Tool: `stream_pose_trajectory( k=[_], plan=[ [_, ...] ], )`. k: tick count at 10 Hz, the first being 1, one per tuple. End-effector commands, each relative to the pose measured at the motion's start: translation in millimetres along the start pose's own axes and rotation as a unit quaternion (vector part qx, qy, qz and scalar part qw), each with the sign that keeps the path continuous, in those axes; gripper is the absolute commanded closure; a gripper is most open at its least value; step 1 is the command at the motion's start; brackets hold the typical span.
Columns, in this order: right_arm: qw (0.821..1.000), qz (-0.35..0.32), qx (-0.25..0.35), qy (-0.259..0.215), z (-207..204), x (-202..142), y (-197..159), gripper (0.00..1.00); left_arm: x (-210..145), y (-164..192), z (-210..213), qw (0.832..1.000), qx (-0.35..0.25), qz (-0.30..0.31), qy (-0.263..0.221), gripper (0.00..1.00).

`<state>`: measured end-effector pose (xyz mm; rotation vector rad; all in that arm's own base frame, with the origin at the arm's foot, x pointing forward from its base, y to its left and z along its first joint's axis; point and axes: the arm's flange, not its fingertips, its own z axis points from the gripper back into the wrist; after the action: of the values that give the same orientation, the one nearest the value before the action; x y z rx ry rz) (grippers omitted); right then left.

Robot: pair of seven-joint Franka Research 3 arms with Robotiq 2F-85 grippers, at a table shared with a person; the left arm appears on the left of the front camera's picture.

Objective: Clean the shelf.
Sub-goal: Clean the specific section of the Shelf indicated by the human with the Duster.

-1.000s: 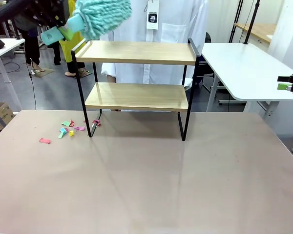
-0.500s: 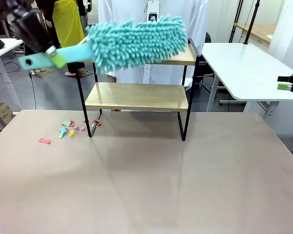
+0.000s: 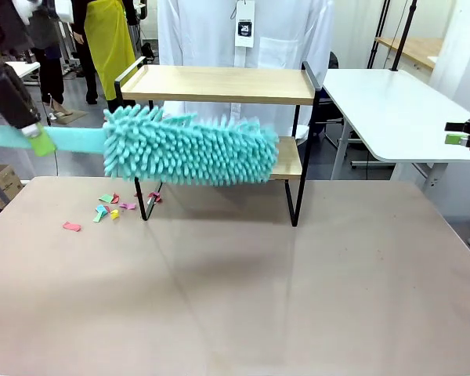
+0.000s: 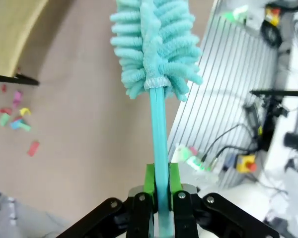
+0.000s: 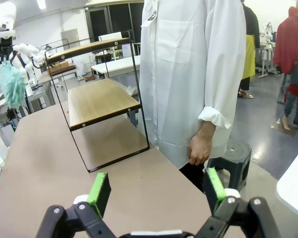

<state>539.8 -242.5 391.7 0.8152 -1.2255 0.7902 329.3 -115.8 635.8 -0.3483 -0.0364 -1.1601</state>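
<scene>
We have swung the duster (image 3: 189, 149), clamped tight in our left gripper (image 4: 161, 176), down from the top board to level with the lower tier of the shelf (image 3: 219, 84), at the table's (image 3: 235, 298) twelve o'clock. The lower sweep looks next. Our right gripper (image 5: 156, 191) gapes empty.

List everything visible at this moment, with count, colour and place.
shelf: one, light wood in black frame, on the table's far part
duster: one, teal, head in front of the lower board
paper scraps: several, pink, green, yellow, on the table by the shelf's left legs
table: one, tan, under the shelf
white table: one, white, far right
person: one, white coat, behind the shelf
left hand: one, black with green pads, shut on the duster handle
right hand: one, black with green pads, open, empty
</scene>
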Motion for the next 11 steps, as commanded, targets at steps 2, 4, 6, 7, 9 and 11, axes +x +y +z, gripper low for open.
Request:
stream_pose_trajectory(
  k=[2,4,6,7,9,11],
  plan=[
    [1.0,0.003,-0.003,0.001,-1,3,0,0.0,-6,3,-40,0.996,0.016,-0.041,0.073,0.87],
    [1.0,0.003,-0.003,0.001,-1,3,0,0.0,-24,13,-75,0.992,0.03,-0.046,0.118,0.87],
    [1.0,0.003,-0.003,0.001,-1,3,0,0.0,-40,26,-105,0.988,0.036,-0.035,0.143,0.87],
    [1.0,0.003,-0.003,0.001,-1,3,0,0.0,-44,28,-111,0.99,0.04,-0.033,0.131,0.87],
    [1.0,0.003,-0.003,0.001,-1,3,0,0.0,-35,29,-112,0.989,0.024,-0.024,0.144,0.87],
    [1.0,0.003,-0.003,0.001,-1,3,0,0.0,-35,29,-112,0.989,0.024,-0.024,0.144,0.87]
  ],
)
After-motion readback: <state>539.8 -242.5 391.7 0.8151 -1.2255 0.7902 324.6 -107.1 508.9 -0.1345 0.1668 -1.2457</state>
